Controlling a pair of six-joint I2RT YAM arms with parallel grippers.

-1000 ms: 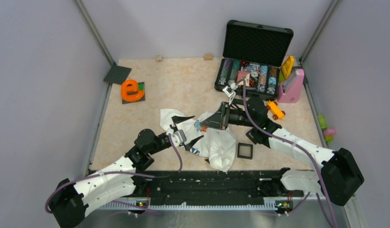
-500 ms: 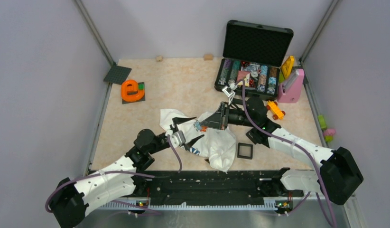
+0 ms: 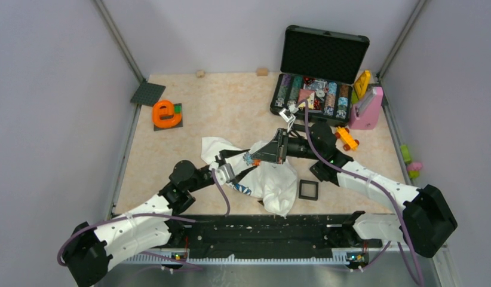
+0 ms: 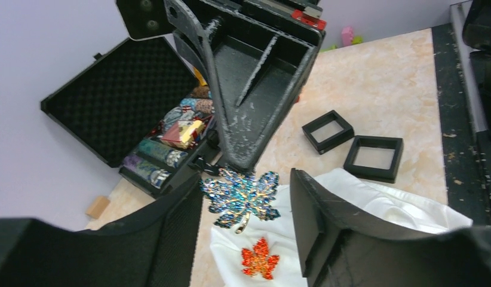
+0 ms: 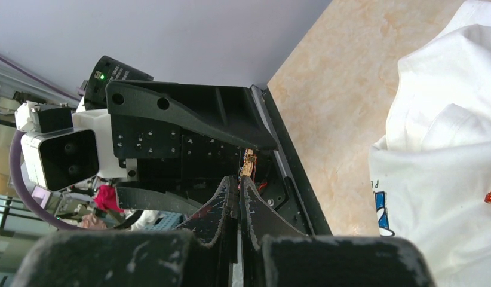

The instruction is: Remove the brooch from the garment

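Note:
The white T-shirt (image 3: 273,179) lies crumpled on the table between the arms. My right gripper (image 3: 254,157) is shut on a blue jewelled leaf brooch (image 4: 243,194) and holds it in the air well above the shirt. Its pin is no longer in the cloth. In the right wrist view the jaws (image 5: 239,179) are pressed together with the brooch edge-on at the tips. My left gripper (image 4: 246,224) is open, one finger on each side of the blue brooch, not touching it. An orange leaf brooch (image 4: 260,260) sits pinned on the shirt just below.
Two small black square boxes (image 3: 307,189) (image 3: 319,171) lie right of the shirt. An open black case (image 3: 315,89) of poker chips stands at the back right, with a pink block (image 3: 367,109) and an orange toy (image 3: 347,139) near it. An orange object (image 3: 165,113) sits at the back left.
My left gripper has edged toward the blue brooch and its jaws stand a little narrower. The right gripper and brooch have stayed put.

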